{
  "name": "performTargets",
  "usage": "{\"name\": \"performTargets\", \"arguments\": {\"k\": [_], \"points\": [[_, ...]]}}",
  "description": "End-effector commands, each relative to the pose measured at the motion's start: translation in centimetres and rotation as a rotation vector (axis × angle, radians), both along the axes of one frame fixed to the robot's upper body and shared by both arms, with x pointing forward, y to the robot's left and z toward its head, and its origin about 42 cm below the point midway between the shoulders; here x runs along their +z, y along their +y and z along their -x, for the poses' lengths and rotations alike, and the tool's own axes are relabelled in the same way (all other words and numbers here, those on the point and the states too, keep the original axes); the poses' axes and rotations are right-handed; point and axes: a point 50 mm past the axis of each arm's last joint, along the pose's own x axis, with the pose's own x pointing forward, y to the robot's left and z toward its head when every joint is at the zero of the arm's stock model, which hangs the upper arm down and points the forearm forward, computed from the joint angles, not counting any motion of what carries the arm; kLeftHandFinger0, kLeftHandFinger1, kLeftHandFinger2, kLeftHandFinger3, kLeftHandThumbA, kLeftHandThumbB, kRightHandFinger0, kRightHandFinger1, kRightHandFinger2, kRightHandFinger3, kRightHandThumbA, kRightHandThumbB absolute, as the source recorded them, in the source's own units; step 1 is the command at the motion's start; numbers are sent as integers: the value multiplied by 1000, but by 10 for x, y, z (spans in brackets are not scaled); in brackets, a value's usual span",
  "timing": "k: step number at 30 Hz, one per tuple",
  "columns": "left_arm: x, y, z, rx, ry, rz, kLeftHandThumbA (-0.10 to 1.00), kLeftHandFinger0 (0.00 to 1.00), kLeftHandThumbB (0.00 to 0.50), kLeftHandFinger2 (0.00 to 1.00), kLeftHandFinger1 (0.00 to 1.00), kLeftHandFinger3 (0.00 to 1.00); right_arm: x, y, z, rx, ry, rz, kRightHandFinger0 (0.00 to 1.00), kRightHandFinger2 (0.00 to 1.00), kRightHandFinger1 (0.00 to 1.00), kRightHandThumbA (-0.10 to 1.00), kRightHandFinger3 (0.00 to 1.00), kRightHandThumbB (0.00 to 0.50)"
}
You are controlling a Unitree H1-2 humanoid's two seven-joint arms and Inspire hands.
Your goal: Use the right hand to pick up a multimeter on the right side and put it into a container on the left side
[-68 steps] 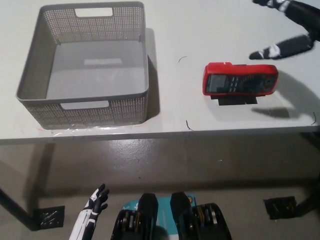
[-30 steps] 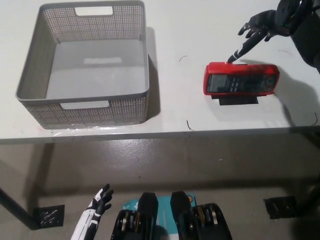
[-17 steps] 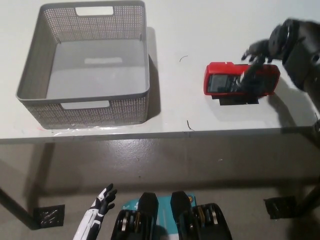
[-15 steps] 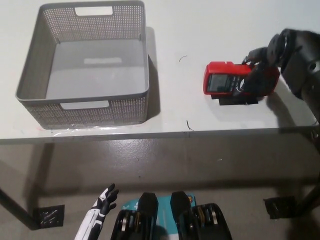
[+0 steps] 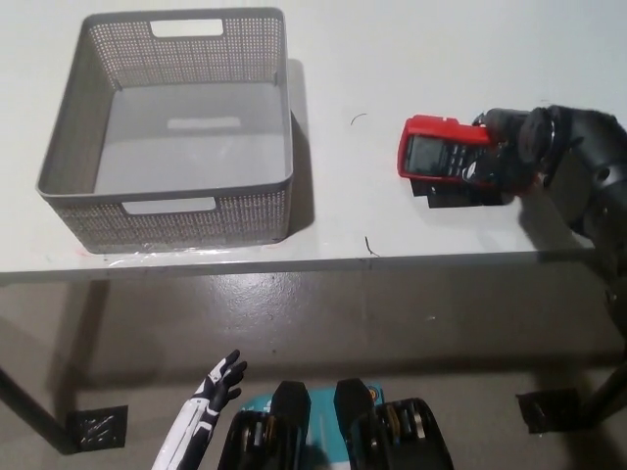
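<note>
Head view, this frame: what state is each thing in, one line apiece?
multimeter: lying flat on the table, screen up, right end covered by the black hand.
right hand: wrapped over the multimeter's right end; firm grip cannot be confirmed.
basket: upright on the table's left side, nothing inside.
left hand: idle below the table edge, fingers apart, holding nothing.
table: carries the basket and multimeter.

We see a white table (image 5: 392,39), a grey mesh basket (image 5: 171,211) sitting on its left part, a red multimeter (image 5: 441,155) lying flat well to the right of the basket, near the table's front edge
</note>
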Motion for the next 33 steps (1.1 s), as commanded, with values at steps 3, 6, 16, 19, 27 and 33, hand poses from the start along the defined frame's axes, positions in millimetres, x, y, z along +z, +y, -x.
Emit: {"name": "performTargets", "arguments": {"k": [3,6,16,19,27,33], "points": [[9,0,-7,-38,-47,-18,1000,1000,399,1000,1000,1000,-68,-11,25,-22,-194,-64,185,519,402,151,557,278],[9,0,-9,-40,-51,-19,1000,1000,396,1000,1000,1000,-71,-16,27,-38,-288,-132,0,720,385,-100,608,151],[9,-1,-12,-44,-44,-20,1000,1000,403,1000,1000,1000,-59,-37,24,-171,-354,-345,24,811,516,-100,731,150],[7,0,-12,-45,-43,-24,1000,1000,407,1000,1000,1000,-52,-44,22,-230,-371,-426,0,877,508,-100,820,149],[5,3,-10,-32,-37,-18,1000,1000,395,1000,1000,1000,10,-30,-2,-474,-409,-1043,14,968,570,-100,999,123],[3,3,-8,-19,-33,-22,1000,1000,406,1000,1000,1000,65,-19,-16,-528,-379,-1511,0,830,416,-100,870,135]]}}
